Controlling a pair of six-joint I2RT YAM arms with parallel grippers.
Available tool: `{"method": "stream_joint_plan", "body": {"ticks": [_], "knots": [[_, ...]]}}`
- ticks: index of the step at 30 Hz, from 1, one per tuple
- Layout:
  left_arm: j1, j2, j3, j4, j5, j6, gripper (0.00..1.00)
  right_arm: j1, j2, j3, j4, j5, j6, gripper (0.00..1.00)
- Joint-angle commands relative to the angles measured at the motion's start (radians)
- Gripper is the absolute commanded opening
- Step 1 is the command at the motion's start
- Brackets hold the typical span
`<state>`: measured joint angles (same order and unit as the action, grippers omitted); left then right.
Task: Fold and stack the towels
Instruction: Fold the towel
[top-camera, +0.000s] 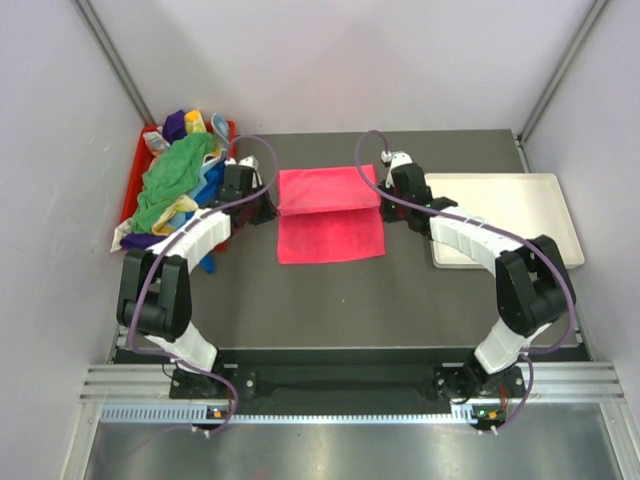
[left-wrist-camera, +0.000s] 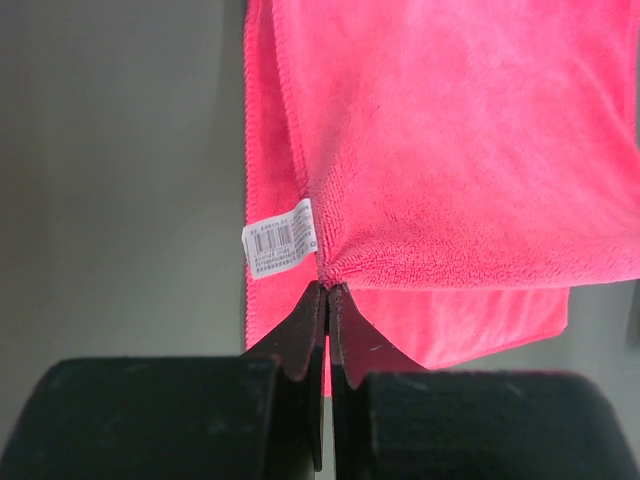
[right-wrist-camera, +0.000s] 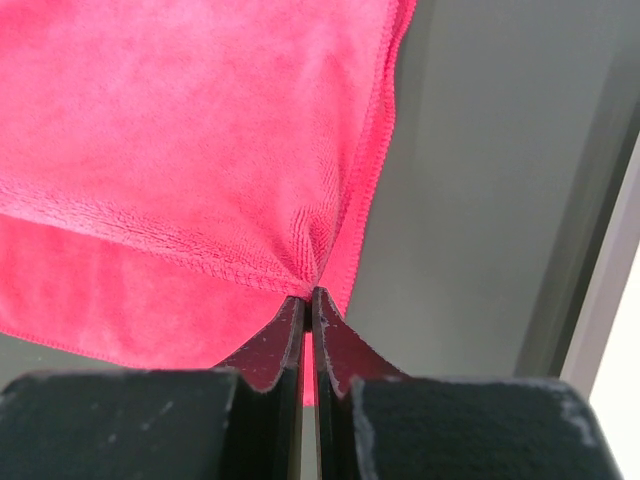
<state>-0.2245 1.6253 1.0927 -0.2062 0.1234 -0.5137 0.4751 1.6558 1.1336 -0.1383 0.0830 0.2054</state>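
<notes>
Pink towel (top-camera: 330, 215) lies mid-table, top layer part-folded over the lower one. Left gripper (top-camera: 274, 207) at its left edge, right gripper (top-camera: 382, 205) at its right edge. Other towels (top-camera: 180, 180) heaped in red bin (top-camera: 132, 190).
Left wrist: jaws pinched tight on towel edge, beside white label (left-wrist-camera: 280, 238).
Right wrist: jaws pinched tight on towel's hemmed corner.

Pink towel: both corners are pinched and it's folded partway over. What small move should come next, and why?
Probably draw both held corners toward the arm bases, keeping them level. The pink towel is pinched at one corner by the left jaws and at another by the right jaws, both shut. The held edge sits only about midway over the lower layer, whose near edge is uncovered.
</notes>
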Motion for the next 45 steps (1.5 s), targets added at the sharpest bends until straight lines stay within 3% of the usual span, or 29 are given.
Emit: {"method": "stream_joint_plan", "body": {"ticks": [1,6,10,13,19,24,31,45], "knots": [[0.001,-0.019,0.077,-0.001,-0.016,0.017,0.00,0.003,-0.024,0.066,-0.023,0.043,-0.014,0.00],[0.001,0.051,0.200,0.044,-0.063,0.007,0.00,0.000,0.048,0.230,-0.027,0.101,-0.046,0.00],[0.001,0.126,0.390,0.115,-0.110,0.030,0.00,-0.007,0.128,0.403,-0.024,0.171,-0.090,0.00],[0.002,0.205,0.539,0.146,-0.157,0.069,0.00,-0.033,0.214,0.622,-0.030,0.199,-0.115,0.00],[0.005,0.364,0.726,0.284,-0.202,0.145,0.00,-0.070,0.398,0.903,0.014,0.202,-0.156,0.00],[0.005,0.450,0.745,0.476,-0.223,0.182,0.00,-0.093,0.522,1.006,0.097,0.199,-0.179,0.00],[0.013,0.571,0.892,0.502,-0.243,0.201,0.00,-0.128,0.590,1.072,0.203,0.176,-0.182,0.00],[0.013,0.642,0.855,0.853,-0.317,0.204,0.00,-0.150,0.671,1.190,0.410,0.213,-0.244,0.00]]}}
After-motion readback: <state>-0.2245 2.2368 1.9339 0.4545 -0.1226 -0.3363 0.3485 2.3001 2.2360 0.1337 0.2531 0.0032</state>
